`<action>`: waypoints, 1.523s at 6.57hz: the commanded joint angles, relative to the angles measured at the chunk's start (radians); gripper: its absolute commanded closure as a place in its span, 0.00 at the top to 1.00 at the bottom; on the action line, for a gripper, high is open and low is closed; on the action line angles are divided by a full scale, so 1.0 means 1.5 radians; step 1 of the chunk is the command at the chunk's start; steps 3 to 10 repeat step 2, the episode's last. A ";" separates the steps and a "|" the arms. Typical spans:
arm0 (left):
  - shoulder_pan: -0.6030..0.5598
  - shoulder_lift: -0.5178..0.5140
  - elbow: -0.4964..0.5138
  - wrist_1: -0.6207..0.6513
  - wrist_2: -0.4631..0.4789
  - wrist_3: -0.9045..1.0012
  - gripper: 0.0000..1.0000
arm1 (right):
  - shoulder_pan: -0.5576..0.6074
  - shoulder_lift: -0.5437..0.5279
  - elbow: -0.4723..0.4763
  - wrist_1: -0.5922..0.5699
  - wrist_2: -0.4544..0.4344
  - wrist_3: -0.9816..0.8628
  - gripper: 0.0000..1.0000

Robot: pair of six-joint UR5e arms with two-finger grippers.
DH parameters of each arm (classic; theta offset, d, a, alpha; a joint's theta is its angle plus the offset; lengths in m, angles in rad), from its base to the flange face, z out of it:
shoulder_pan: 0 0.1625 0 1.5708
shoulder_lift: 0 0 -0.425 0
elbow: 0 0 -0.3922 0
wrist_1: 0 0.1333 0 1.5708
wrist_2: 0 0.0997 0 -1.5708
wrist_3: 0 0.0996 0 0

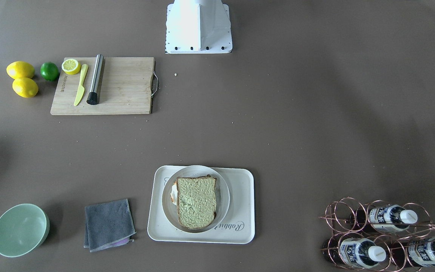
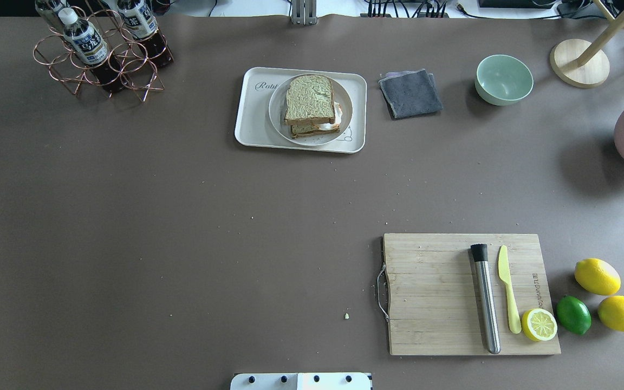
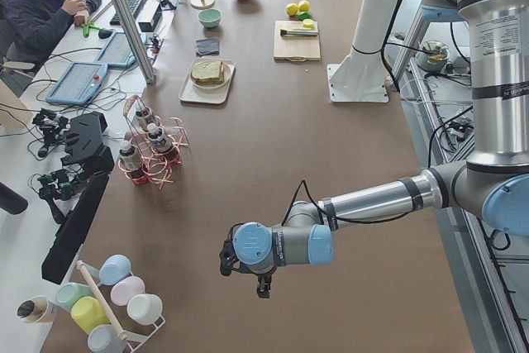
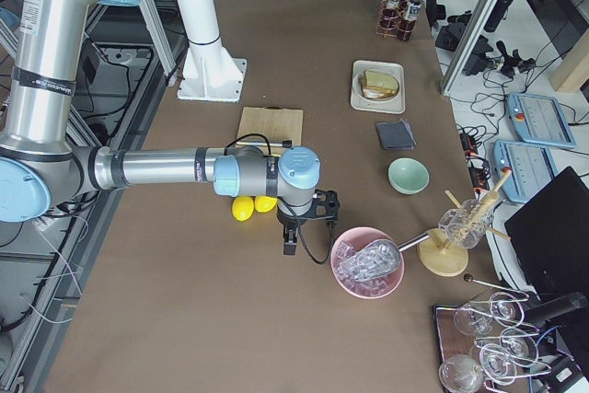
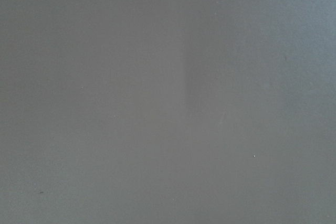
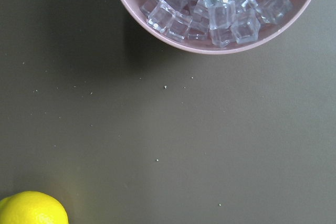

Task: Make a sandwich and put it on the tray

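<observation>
Sandwich [image 1: 196,202] sat on the plate [image 1: 223,192], plate on the tray [image 1: 242,196]. Left gripper [image 3: 261,287] and right gripper [image 4: 288,244] hung at the table [image 2: 182,216] ends; couldn't tell finger state. Your risk: a low swing could've clipped the ice bowl [image 4: 366,293] beside the right one.

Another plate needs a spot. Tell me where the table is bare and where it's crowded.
Barest: the wide stretch between the tray and the cutting board, and the robot's left half of the table, robot-side of the bottle rack. Crowded: the far row of tray, grey cloth and green bowl, and the lemons and lime beside the board.
</observation>
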 commanded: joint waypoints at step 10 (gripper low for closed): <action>0.001 -0.006 -0.012 0.000 0.002 -0.002 0.98 | 0.001 0.003 0.005 0.000 0.001 0.000 1.00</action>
